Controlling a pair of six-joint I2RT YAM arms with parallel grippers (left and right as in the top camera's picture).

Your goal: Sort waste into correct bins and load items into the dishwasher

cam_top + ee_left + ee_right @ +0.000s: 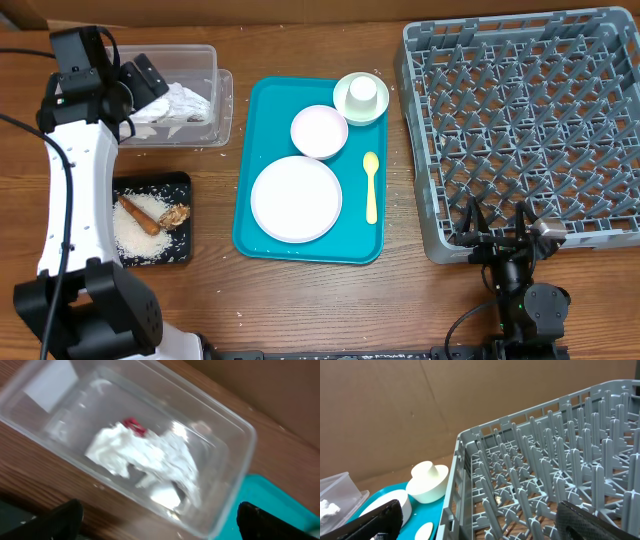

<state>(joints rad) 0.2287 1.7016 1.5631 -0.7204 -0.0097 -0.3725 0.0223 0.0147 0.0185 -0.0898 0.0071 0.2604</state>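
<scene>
While the left claw (152, 82) hangs over the clear tub (222, 100), its fingers (60, 520) are spread wide with nothing between them. Right beneath it: the crumpled white napkin (145, 457), bright and creased, its long axis running along the tub's length, and the small dark-red wrapper (134, 426) touching its edge. Back from that claw, toward the arm's base, the black tray (186, 250) holds the orange-brown stick (137, 215), lying diagonally. The brown chunk (177, 214) sits just beside it, with rice (140, 238) scattered around both.

Over to the right claw (497, 225): also spread wide and empty, at the near wall of the grey dish rack (520, 130). Off to its left lies the teal tray (258, 120). The yellow spoon (371, 187) lies along the tray's long side, scoop end pointing away from the robot. Near the spoon sit the white plate (296, 199), the pink bowl (319, 131) and the white cup (363, 91) inside the whitish bowl (343, 100).
</scene>
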